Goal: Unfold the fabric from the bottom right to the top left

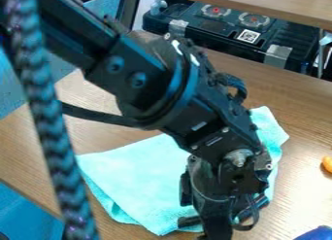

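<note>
Mostly, the turquoise fabric spreads toward ten o'clock of the gripper — its opening and any grip I can't tell. Table edge at nine; tabletop between fabric and orange thing, two o'clock.

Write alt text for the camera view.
A black robot arm hangs over a folded turquoise cloth on a wooden table, its end effector at the cloth's near edge. An orange object and a blue object sit at right.
</note>
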